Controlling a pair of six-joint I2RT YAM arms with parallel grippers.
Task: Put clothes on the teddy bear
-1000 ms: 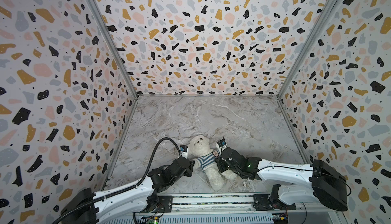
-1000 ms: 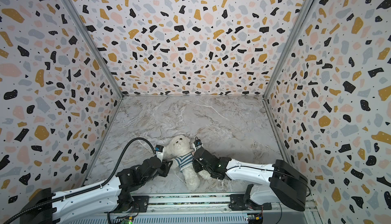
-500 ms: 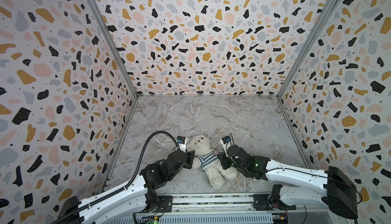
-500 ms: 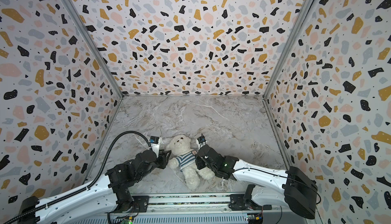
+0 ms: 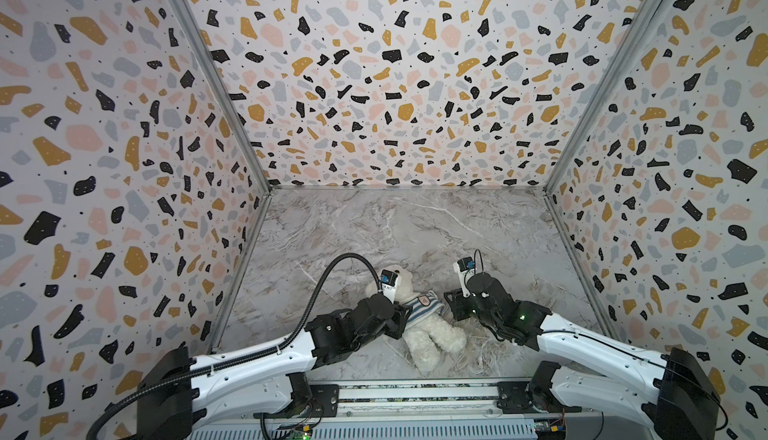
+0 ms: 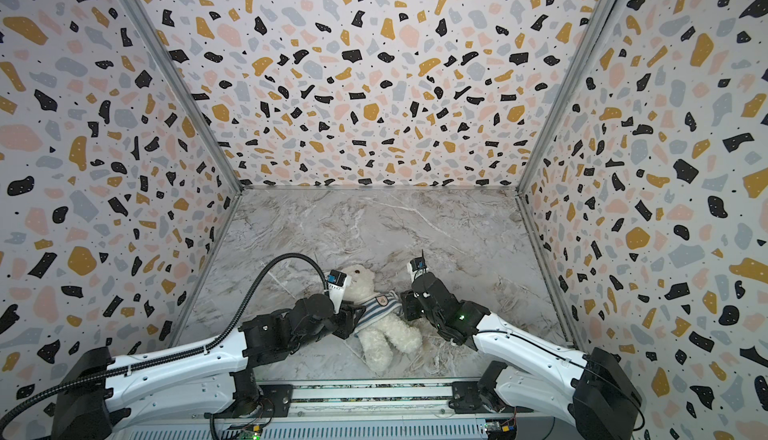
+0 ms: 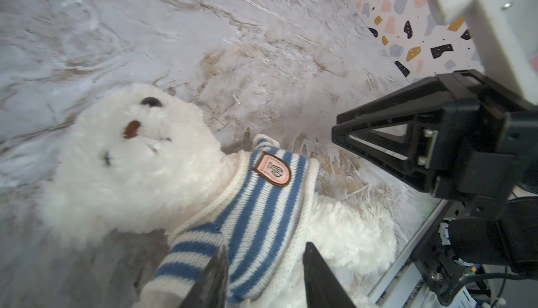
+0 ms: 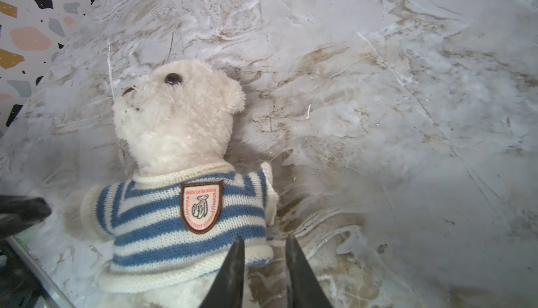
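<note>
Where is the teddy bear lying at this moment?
In both top views the teddy bear lies on the marble floor near the front edge, between the left gripper and the right gripper.

white-shelled arms [image 5: 257, 359] with black joints — ribbed black cable [image 5: 351, 255], pointed black fingers [image 7: 318, 277]

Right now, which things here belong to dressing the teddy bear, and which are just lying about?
Part of the job:
teddy bear; striped shirt, already on it; left gripper; right gripper.

Just there:
marble tabletop; terrazzo walls; black cable on the left arm.
</note>
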